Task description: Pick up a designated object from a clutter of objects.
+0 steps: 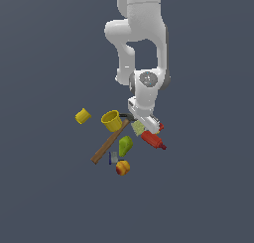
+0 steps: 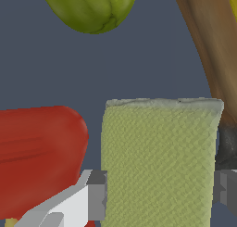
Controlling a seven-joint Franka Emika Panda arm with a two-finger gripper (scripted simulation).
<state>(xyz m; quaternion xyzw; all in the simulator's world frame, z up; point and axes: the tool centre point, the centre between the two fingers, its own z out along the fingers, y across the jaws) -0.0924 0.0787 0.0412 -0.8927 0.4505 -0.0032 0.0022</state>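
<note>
Sponge pad [image 1: 138,127] plainly visible between gripper fingers; small grey-blue piece [image 1: 114,157] indistinct.

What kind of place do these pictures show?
Most likely a simulated test scene, not a real room: a featureless grey floor, a white robot arm, and unrelated items such as a hammer and a pear scattered together.
</note>
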